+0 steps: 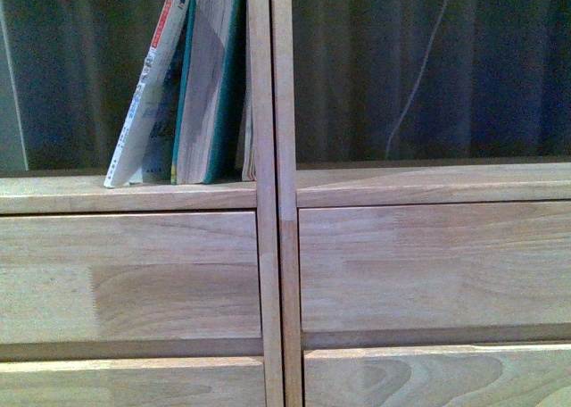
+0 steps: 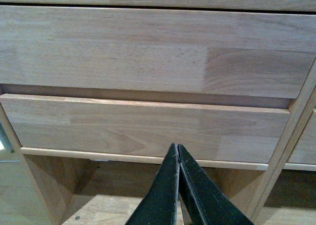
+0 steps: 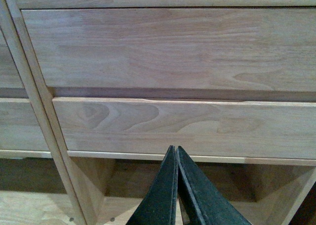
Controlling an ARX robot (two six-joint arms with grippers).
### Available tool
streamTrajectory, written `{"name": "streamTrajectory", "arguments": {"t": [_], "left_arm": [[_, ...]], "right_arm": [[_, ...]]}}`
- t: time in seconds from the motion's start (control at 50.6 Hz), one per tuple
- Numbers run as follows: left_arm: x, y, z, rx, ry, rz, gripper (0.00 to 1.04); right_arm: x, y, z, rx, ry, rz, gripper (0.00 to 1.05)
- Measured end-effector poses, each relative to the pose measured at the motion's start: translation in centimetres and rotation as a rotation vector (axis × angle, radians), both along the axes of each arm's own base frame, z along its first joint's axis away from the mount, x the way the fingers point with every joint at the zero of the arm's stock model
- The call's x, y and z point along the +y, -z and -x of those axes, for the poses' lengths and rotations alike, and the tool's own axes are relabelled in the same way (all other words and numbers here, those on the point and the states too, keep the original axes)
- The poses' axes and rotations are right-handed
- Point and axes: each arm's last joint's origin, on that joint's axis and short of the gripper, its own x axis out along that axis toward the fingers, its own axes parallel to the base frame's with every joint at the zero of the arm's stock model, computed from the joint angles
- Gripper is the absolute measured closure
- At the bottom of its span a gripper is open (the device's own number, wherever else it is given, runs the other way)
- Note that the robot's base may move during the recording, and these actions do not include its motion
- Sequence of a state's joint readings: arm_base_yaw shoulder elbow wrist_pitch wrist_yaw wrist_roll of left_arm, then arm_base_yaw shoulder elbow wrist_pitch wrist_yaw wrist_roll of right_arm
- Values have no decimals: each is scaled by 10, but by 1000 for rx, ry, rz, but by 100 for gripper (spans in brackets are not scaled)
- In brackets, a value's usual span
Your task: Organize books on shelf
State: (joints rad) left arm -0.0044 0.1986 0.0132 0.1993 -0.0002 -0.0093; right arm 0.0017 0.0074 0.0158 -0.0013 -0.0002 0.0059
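Books (image 1: 192, 86) lean against post (image 1: 272, 193) on left shelf (image 1: 125, 193); dark curtain (image 1: 428, 68) behind. Left gripper (image 2: 178, 153) and right gripper (image 3: 176, 154) closed, empty, facing plank fronts.

shelf (image 1: 161, 273): pale wood | thin book (image 1: 147, 90): white, red-blue print | thick book (image 1: 210, 77): teal, yellowed pages | grippers (image 2: 177, 153): black
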Motion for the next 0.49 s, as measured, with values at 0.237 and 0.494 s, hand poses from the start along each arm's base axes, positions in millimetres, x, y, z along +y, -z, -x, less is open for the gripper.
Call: {"name": "streamTrajectory", "arguments": {"t": [0.237, 0.494], "left_arm": [[0, 4, 11, 19, 0, -1, 102], [0, 3, 12, 5, 0, -1, 83]], "right_arm": [[0, 0, 0, 0, 0, 1, 98], [0, 0, 0, -2, 0, 1, 51]]}}
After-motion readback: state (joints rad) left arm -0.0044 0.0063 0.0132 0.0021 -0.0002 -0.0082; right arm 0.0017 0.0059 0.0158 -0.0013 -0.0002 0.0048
